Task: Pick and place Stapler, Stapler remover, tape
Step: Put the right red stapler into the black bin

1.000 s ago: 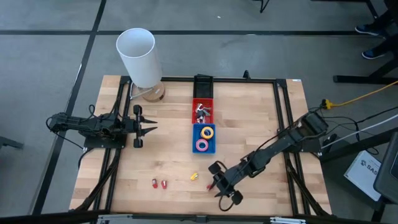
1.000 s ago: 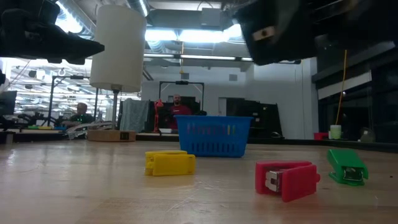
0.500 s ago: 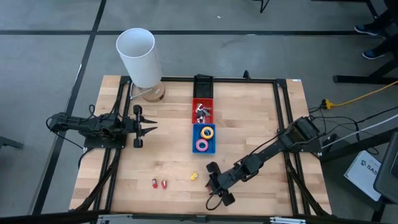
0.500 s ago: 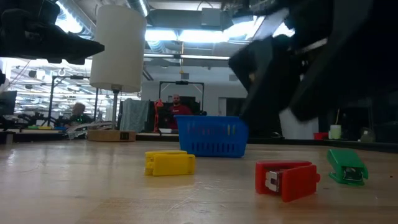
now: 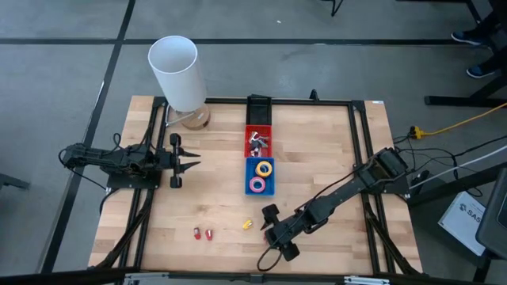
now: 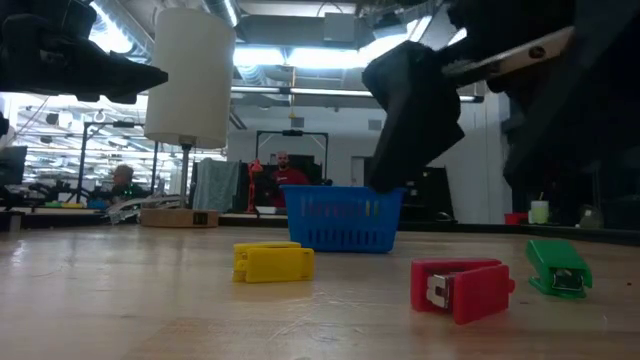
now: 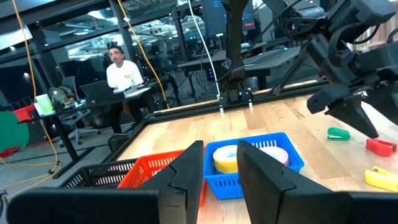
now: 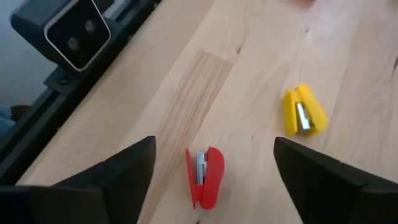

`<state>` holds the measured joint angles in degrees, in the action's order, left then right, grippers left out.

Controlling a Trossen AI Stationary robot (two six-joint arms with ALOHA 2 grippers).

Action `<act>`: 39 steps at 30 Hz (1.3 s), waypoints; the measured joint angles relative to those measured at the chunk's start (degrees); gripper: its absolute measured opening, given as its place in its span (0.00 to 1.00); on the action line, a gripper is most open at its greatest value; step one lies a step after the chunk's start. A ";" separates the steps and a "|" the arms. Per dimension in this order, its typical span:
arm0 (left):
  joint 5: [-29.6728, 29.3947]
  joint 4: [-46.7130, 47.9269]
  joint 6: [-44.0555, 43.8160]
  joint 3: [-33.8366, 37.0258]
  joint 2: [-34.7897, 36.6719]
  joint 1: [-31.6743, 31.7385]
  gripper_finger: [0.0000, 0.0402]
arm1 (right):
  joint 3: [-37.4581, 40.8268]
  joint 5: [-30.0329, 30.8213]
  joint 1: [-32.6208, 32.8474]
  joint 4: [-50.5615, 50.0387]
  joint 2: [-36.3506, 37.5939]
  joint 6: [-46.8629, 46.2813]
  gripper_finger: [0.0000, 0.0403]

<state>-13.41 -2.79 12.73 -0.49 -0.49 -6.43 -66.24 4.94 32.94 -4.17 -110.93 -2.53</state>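
You're hovering the right gripper (image 8: 208,158), wide open and empty, over the red stapler (image 8: 204,177), fingers straddling its long axis.

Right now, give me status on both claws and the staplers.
Right claw open, straddling the red stapler, not gripping. Left claw idle at table's left, empty. Yellow stapler loose nearby. Nothing in the way.

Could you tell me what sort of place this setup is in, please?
It looks like a robotics lab or workshop: a wooden table on a metal frame, workstations with a seated person behind, and exposed ceiling lights and ducts.
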 joint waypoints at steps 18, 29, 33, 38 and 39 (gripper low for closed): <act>0.00 0.00 0.00 0.00 0.00 0.01 0.23 | -0.11 0.89 0.40 -0.04 -5.44 -0.08 0.73; 0.00 0.00 0.00 0.00 0.00 -0.01 0.24 | -0.11 1.04 0.44 -0.10 -5.60 -0.47 0.34; -0.02 0.00 0.00 0.00 0.00 0.01 0.23 | -0.11 0.30 0.40 -0.15 -5.60 -0.45 0.25; 0.00 0.00 0.00 0.00 0.00 0.01 0.23 | -0.13 -0.05 0.36 -0.41 -5.33 -1.20 0.19; 0.00 0.00 0.00 0.00 0.00 0.01 0.23 | -0.29 -0.05 0.33 -0.83 -5.14 -1.85 0.19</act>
<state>-13.41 -2.79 12.73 -0.49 -0.49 -6.42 -66.52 4.89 33.27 -5.00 -116.07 -4.38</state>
